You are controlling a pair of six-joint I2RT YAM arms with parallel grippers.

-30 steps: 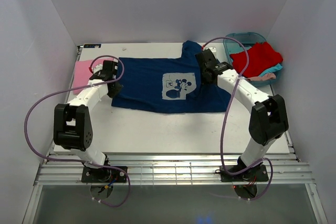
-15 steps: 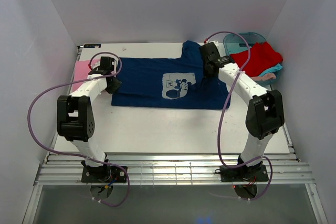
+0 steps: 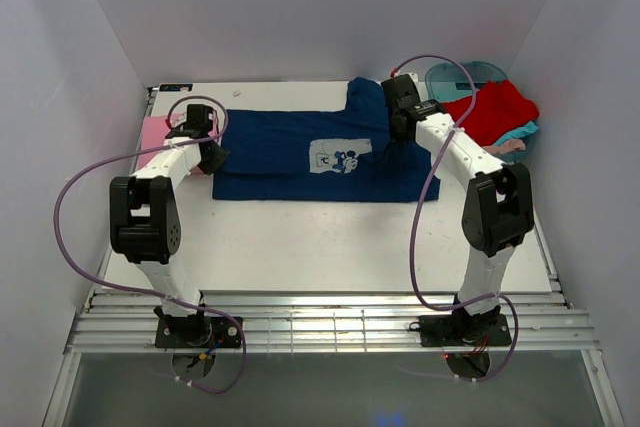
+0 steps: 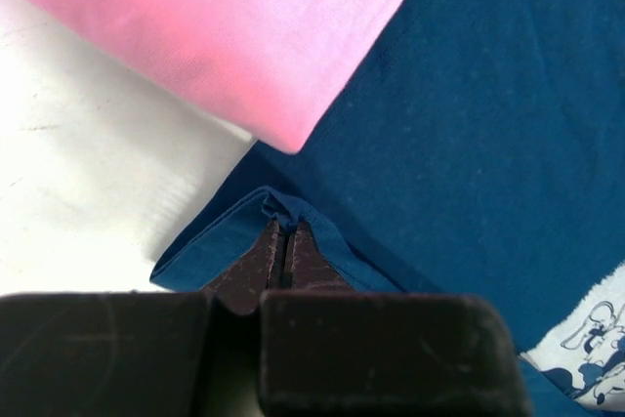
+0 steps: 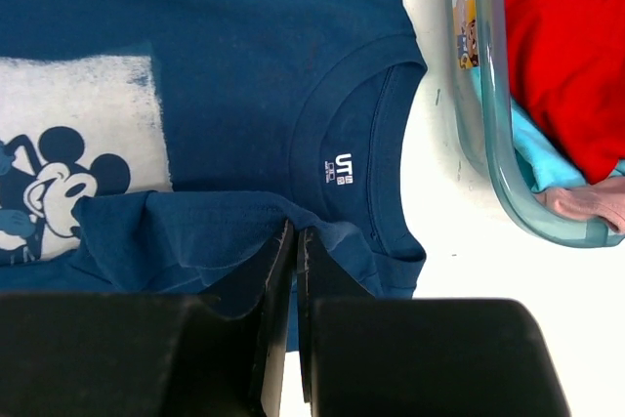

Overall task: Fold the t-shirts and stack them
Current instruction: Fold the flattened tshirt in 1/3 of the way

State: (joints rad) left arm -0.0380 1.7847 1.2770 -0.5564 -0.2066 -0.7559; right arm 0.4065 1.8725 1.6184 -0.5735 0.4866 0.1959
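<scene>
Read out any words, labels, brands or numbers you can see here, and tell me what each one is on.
"UT": white neck label inside the collar of the navy t-shirt; the tiny line under it is too small to read.
Sticker on the rim of the teal tub: its print is too small to read.
Cartoon print on the shirt: a picture only, no words visible.

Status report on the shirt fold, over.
Left gripper shut on navy t-shirt edge. Right gripper shut on it near the collar. Pink t-shirt close beside left gripper.
</scene>
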